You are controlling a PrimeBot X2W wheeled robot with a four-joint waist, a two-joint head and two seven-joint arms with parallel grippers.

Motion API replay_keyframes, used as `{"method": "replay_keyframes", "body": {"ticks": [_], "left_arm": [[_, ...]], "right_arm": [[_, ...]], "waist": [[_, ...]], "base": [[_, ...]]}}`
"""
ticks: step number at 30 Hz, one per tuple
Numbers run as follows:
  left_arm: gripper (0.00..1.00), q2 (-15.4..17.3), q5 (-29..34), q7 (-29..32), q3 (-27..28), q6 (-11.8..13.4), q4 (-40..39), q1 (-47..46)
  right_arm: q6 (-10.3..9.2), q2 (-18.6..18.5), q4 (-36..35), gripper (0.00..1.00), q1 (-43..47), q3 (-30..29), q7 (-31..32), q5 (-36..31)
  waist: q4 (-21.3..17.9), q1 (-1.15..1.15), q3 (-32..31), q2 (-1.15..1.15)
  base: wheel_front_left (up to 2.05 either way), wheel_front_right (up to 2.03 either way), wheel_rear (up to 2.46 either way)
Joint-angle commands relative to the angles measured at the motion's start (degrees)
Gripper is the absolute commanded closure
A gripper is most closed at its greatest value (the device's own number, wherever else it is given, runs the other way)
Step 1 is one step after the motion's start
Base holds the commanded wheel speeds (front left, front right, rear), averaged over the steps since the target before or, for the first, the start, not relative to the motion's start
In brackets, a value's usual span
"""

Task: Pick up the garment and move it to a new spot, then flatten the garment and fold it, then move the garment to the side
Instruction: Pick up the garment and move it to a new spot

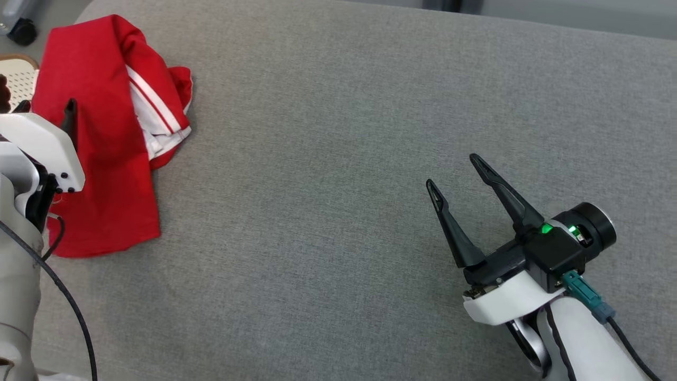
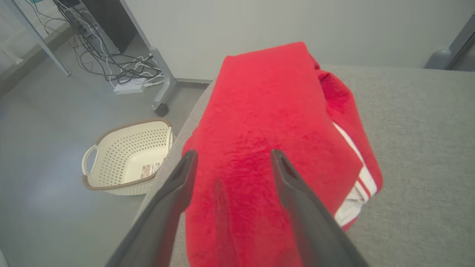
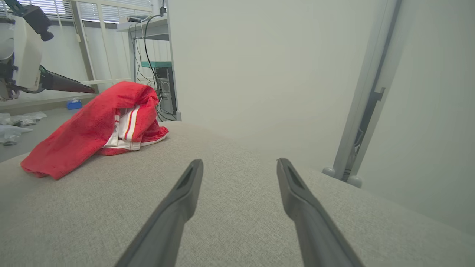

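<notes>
Looking at a red soft-cloth garment with white stripes (image 1: 100, 148) — bunched in loose layers, lying at the far-left corner of the grey fabric-covered table (image 1: 338, 159), right at its rounded edge. Poised just over it, fingers spread and gripping nothing, the left claw (image 2: 233, 152). Well apart to the right, above bare table, the right claw (image 1: 452, 170), likewise spread and empty. Down on the floor beside that corner, a cream perforated plastic basket (image 2: 111, 187). Likely trouble: pinching only the top layer, leaving the striped folds underneath to drag and twist; or nudging the heap sideways on the way down and tipping it over the edge toward the basket. Also possible — snagging the table's own cloth by closing too low.
</notes>
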Motion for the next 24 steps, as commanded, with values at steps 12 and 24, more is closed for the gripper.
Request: {"method": "replay_keyframes", "body": {"ticks": [12, 24], "left_arm": [[0.00, 2.95, -4.61, 8.30, -4.36, -0.01, 5.08, -5.67], [0.00, 2.79, -6.85, 14.43, -3.92, 1.54, 6.81, -6.08]], "right_arm": [[0.01, 0.14, 0.52, 0.00, -2.34, 2.53, -0.07, 1.05], [0.01, 0.11, 0.79, 0.00, -2.99, 2.64, -0.07, 0.51]], "waist": [[-3.87, 0.00, 3.65, 0.00], [-4.86, 0.00, 5.16, 0.00]], "base": [[0.00, 0.00, 0.00], [0.00, 0.00, 0.00]]}}
